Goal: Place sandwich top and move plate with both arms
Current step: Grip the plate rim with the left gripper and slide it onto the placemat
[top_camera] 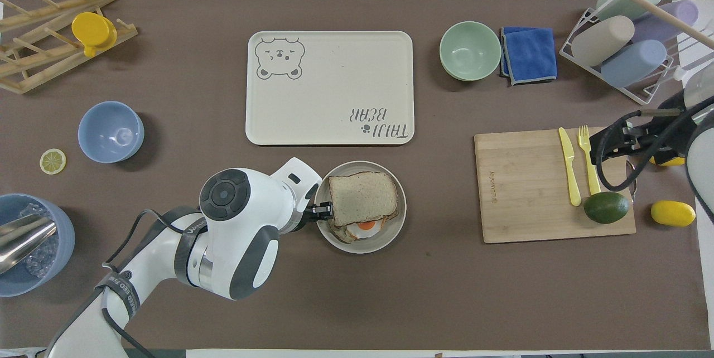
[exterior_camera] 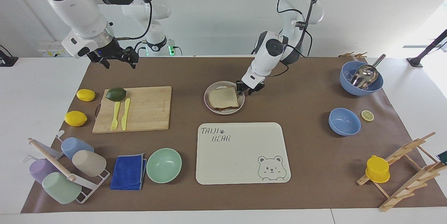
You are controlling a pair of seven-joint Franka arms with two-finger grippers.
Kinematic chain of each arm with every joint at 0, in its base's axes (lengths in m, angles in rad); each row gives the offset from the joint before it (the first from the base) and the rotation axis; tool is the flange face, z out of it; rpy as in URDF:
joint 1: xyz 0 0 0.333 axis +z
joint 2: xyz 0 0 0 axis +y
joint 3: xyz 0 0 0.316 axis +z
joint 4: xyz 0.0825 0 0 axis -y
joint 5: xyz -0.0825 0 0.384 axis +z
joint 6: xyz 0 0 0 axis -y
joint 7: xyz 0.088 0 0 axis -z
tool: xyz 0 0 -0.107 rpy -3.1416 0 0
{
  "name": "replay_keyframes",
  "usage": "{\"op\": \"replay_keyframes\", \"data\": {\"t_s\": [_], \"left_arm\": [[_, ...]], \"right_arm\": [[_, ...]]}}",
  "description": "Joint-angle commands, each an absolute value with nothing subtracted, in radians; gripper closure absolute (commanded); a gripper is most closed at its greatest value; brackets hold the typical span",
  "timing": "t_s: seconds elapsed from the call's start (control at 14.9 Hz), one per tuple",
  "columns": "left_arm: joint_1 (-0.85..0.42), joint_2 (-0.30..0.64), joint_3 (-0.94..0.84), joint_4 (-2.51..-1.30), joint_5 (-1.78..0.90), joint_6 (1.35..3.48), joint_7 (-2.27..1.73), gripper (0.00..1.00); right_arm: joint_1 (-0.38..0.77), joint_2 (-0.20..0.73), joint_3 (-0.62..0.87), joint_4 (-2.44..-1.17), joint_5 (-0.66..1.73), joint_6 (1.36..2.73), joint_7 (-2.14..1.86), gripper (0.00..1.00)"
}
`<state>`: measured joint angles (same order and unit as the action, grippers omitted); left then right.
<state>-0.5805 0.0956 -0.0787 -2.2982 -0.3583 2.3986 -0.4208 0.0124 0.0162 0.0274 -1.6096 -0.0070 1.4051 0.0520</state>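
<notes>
The sandwich top (exterior_camera: pixel 223 98) (top_camera: pixel 362 198), a pale speckled slice, lies on an egg-topped toast on the round beige plate (exterior_camera: pixel 214 87) (top_camera: pixel 385 236) in the middle of the mat. My left gripper (exterior_camera: pixel 244 89) (top_camera: pixel 322 212) is down at the plate's rim, at the edge toward the left arm's end of the table, level with the bread's side. My right gripper (exterior_camera: pixel 118 62) (top_camera: pixel 614 143) hangs open and empty in the air, over the cutting board's edge near the avocado.
The cream bear tray (exterior_camera: pixel 209 168) (top_camera: pixel 334 51) lies just farther from the robots than the plate. A cutting board (exterior_camera: pixel 150 109) holds an avocado, fork and knife. Two lemons, mint bowl (exterior_camera: pixel 163 165), blue cloth, cup rack, two blue bowls and a wooden rack ring the mat.
</notes>
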Motion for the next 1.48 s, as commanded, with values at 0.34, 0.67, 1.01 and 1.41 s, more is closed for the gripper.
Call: {"op": "replay_keyframes", "data": {"t_s": [0.34,0.67,1.01,1.41], "left_arm": [[-0.604,0.117,-0.066,-2.312,-0.388,2.439,-0.425,1.0],[-0.572,0.094,-0.064,-2.287,-0.388,2.383,-0.414,1.0],[-0.442,0.09,-0.054,-2.039,-0.387,2.145,-0.41,1.0],[-0.278,0.36,-0.052,-1.578,-0.368,1.948,-0.342,1.0]], "right_arm": [[-0.026,0.005,-0.006,-1.611,0.0,1.47,-0.012,0.0],[-0.024,0.003,-0.026,-1.609,-0.005,1.476,-0.02,0.0],[-0.012,-0.012,-0.02,-1.611,-0.008,1.473,-0.021,0.0],[-0.014,-0.015,-0.023,-1.609,-0.009,1.477,-0.017,0.0]]}}
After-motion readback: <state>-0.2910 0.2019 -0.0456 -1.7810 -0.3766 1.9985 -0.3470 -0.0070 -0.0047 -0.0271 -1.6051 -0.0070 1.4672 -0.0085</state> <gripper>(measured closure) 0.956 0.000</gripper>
